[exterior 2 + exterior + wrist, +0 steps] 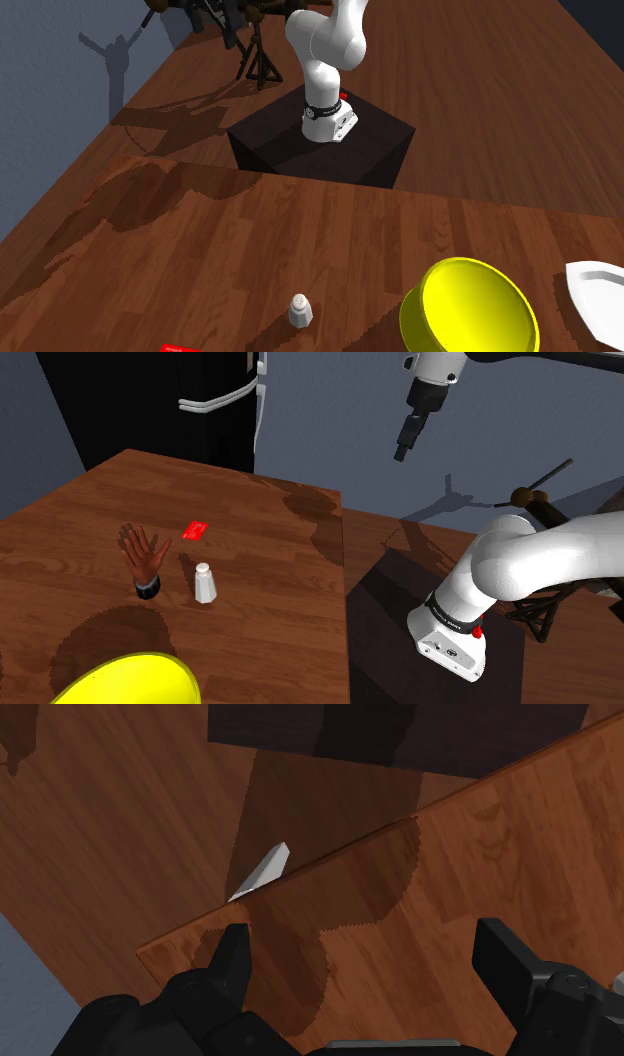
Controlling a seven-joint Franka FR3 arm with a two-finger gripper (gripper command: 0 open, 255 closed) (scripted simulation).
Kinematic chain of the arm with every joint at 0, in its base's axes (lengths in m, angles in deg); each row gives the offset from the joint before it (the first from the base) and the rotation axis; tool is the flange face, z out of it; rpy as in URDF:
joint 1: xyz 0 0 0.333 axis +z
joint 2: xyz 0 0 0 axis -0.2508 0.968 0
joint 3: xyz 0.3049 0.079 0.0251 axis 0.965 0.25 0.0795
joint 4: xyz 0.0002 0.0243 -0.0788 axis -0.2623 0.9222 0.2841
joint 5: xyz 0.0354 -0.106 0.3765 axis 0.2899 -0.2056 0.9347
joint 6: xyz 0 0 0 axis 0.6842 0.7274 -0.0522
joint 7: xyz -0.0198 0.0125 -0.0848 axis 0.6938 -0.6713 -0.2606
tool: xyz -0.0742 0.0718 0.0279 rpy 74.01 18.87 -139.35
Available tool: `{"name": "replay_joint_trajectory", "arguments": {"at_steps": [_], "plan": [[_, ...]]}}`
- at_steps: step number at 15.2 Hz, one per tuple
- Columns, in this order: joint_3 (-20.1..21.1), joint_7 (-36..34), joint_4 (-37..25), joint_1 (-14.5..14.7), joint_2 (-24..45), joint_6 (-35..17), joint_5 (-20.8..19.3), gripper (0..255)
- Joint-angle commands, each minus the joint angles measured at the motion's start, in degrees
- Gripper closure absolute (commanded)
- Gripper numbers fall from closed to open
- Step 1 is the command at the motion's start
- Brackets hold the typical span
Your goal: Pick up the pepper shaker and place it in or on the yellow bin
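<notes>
High above the edge of the table (80,522), gripper (401,450) with fingers spread wide, nothing between them. Down on the wood, pepper shaker (206,582) upright and untouched, just beside a brown model hand (143,560), near the yellow bin (130,680) but apart from it.

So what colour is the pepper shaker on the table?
The pepper shaker is plain white, shading to light grey; the shoulder view shows it best.

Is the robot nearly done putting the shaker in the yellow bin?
Nothing done yet. The shaker stands on the table, outside the yellow bin. The gripper hangs open high up, holding nothing. Grabbing, carrying and dropping are all left.
</notes>
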Motion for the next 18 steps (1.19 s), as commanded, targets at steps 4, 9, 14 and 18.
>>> {"name": "replay_joint_trajectory", "arguments": {"at_steps": [4, 9, 14, 18], "plan": [[2.90, -3.41, 2.14, 1.35, 1.35, -3.91, 2.14, 0], [7.87, -8.92, 4.31, 3.53, 5.17, -10.80, 5.34, 0], [12.88, -14.40, 4.66, 5.45, 10.88, -17.89, 7.64, 0], [16.96, -18.88, 3.58, 6.50, 16.65, -23.43, 8.52, 0]]}}
